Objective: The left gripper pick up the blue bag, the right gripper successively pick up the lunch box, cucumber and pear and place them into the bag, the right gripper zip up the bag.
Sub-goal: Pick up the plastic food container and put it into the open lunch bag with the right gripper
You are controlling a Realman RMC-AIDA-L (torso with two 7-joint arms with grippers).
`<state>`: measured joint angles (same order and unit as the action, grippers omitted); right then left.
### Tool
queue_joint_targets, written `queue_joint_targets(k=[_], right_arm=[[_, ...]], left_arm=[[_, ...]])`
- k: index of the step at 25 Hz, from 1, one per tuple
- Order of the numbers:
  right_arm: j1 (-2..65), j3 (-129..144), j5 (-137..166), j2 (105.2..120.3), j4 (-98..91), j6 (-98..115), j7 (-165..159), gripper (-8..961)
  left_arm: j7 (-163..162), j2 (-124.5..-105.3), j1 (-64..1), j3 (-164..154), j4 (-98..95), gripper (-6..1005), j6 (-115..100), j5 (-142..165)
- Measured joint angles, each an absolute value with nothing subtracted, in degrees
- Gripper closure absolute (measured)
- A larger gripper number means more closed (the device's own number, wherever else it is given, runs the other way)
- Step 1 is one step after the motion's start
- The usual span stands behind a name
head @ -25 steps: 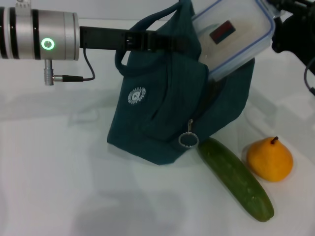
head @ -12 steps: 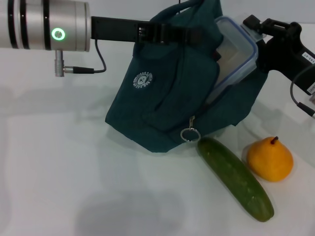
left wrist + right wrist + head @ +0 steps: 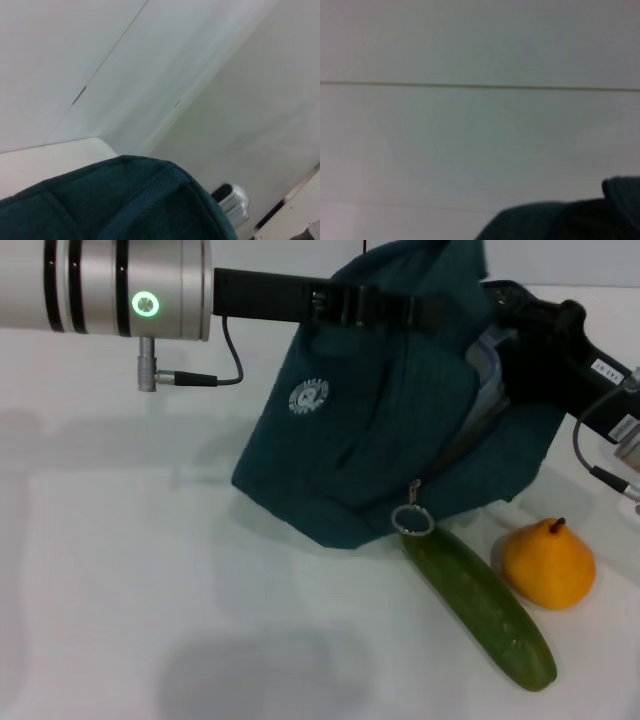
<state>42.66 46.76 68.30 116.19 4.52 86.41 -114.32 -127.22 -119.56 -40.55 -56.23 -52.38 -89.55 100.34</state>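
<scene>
Across the top from the upper left, the left gripper [image 3: 385, 310] is clamped on the blue bag [image 3: 390, 430], holding it up at centre. The lunch box [image 3: 483, 380] sits mostly inside; whether the right gripper [image 3: 510, 350] grips it I cannot tell. A snagged rim could tip it out. The cucumber [image 3: 480, 605] and pear [image 3: 548, 562] wait at lower right.
</scene>
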Motion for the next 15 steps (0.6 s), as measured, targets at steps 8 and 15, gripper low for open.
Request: queue_joint_targets(k=[8, 15], right_arm=[[42.53, 47.62, 71.3, 116.19, 2.0, 86.83, -111.87, 845], [42.36, 48.02, 71.27, 116.19, 0.86, 86.85, -108.96, 844]], left_arm=[[-127.46, -119.48, -40.48, -56.25, -52.38, 933, -89.72, 100.04], [-127.62, -119.46, -40.31, -56.25, -52.38, 933, -89.98, 99.46]])
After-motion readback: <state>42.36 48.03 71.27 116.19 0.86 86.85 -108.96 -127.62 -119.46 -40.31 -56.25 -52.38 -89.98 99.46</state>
